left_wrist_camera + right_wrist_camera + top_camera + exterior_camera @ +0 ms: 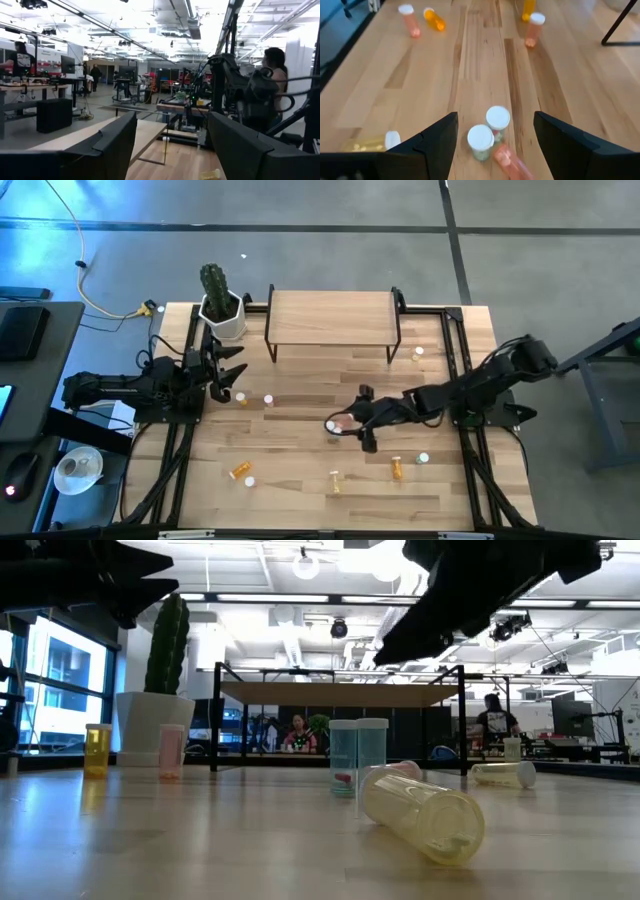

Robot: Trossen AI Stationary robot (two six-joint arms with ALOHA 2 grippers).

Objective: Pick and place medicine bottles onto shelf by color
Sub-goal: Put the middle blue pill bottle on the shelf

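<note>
I am hovering my right pincer (pixel 492 132), fingers spread wide and gripping nothing, over two upright green medicine bottles (pixel 488 132) near the table's (pixel 300 380) centre. My left pincer (pixel 228 375), also open, is waiting near the left edge, and the shelf (pixel 330 315) is standing at the far edge.

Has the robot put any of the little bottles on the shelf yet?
Not yet. The shelf top looks bare, so nothing is sorted. The bottles are scattered on the table, like the orange bottle. Right now the right gripper is open above two white-capped bottles and a tipped pink bottle, holding nothing. The left gripper waits open near the cactus pot. Every bottle remains.
</note>
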